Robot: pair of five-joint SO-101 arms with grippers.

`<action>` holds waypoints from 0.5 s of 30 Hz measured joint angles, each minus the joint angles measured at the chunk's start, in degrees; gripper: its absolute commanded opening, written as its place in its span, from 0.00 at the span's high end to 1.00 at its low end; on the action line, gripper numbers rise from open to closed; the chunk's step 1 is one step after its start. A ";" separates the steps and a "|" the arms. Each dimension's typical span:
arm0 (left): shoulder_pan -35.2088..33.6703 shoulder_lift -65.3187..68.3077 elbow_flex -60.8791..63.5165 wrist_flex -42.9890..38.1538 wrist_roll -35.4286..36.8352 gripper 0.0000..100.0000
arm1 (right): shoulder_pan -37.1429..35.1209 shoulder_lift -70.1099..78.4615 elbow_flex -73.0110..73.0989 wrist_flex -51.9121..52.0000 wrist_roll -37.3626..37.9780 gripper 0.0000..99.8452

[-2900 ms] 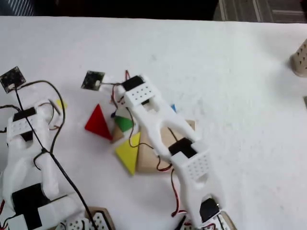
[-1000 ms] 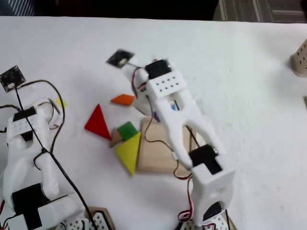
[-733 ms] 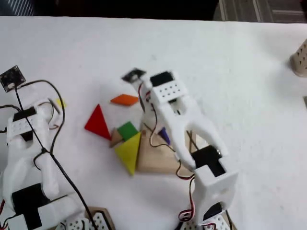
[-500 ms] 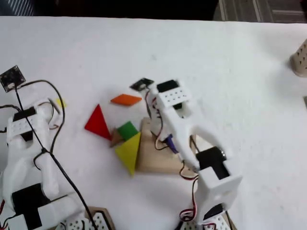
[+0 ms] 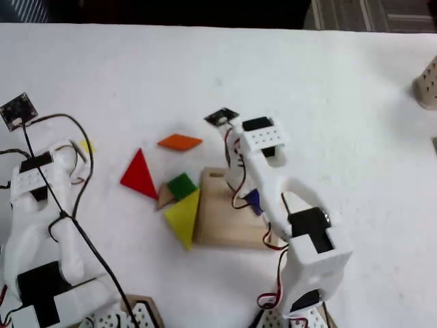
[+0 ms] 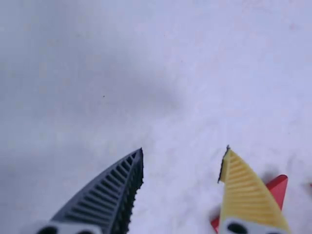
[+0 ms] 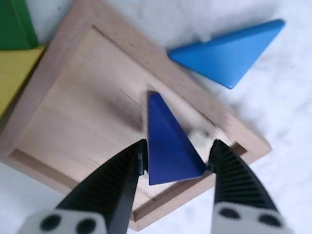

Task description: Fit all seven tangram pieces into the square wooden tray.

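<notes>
- Where my right arm reaches over the square wooden tray point(image 5: 218, 229), my right pincer point(image 7: 176, 157) is clamped on a dark blue triangle point(image 7: 168, 146), with one dark finger against each side of it.
- The right wrist view gives this grip from close by: the dark blue triangle hangs over the tray's recess near one corner. I cannot tell whether it touches the tray's floor.
- The same view gives a light blue triangle point(image 7: 229, 51) lying flat on the white bench point(image 7: 292, 146), just beside the tray's outer rim.
- The high view supplies the wider layout. A yellow triangle point(image 5: 183, 216) lies against the tray's side toward my left arm, and a green square point(image 5: 181, 185) touches the yellow triangle's far end.
- A small tan piece point(image 5: 164, 197) sits just beside the green square.
- A red triangle point(image 5: 138, 175) lies near these, and an orange parallelogram point(image 5: 179, 142) lies apart, farther from my bases.
- In the left wrist view, my left pincer point(image 6: 184, 151) has its fingers apart with nothing between them, over bare bench. A corner of the red triangle shows behind the yellow finger point(image 6: 243, 190).
- The high view places my left arm point(image 5: 34, 205) at the bench's left side, well apart from the tray.
</notes>
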 measured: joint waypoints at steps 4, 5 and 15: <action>0.09 0.00 0.00 0.00 0.00 0.72 | 1.32 -6.07 2.02 0.18 0.00 0.80; 0.70 0.00 0.00 0.00 0.00 0.72 | 2.29 -8.09 2.90 0.35 0.00 0.80; 10.90 0.09 0.00 5.27 -6.15 0.81 | 14.51 -25.76 24.88 -14.15 -6.42 0.97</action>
